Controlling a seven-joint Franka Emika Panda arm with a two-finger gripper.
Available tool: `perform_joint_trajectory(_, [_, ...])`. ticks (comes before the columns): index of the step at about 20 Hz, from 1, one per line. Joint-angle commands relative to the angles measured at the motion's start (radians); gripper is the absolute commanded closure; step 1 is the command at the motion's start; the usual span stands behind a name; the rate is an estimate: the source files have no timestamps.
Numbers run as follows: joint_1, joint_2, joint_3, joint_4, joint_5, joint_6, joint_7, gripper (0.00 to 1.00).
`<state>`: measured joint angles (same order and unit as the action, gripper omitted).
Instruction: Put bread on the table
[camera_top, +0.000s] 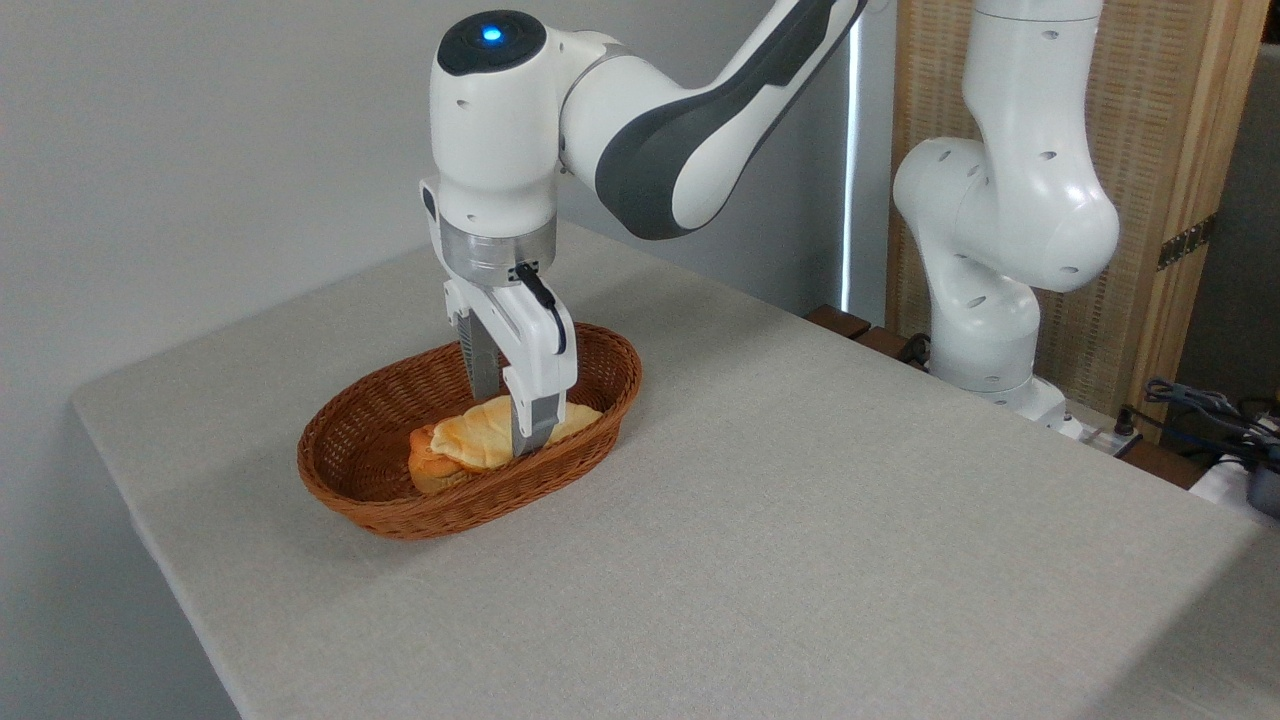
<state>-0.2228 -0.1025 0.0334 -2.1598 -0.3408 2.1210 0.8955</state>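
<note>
You are looking at the arm (640, 130) reaching down from the upper right, with its gripper (508, 420) pointing straight into the basket (390, 500). The basket is sitting on the left half of the table (800, 520), well in from the edges. The bread (480, 435) is lying inside the basket, along its length, toward the near right side — pale golden with browner edges. Its left end is overlapping a small round bun (432, 472), which is sitting against the near wall of the basket.

The two fingers are standing on either side of the bread's middle: one finger (532, 425) is crossing in front of the pastry, the other (484, 372) is showing behind it. They are fully spread, and do not appear to be pressing against it, though you cannot be sure from this angle whether they are touching it — the contact is partly hidden.

The bread is not on the table surface; it is resting in the basket.
</note>
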Motion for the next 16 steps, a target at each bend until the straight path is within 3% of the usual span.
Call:
perform_joint_trajectory(1, [-0.004, -0.003, 0.007, -0.014, 0.019, 0.020, 0.002, 0.78])
perform_joint_trajectory(9, [-0.004, -0.006, 0.007, -0.014, 0.019, 0.013, -0.004, 0.78])
perform_joint_trajectory(16, [-0.004, -0.016, 0.005, -0.014, 0.017, -0.084, -0.059, 0.78])
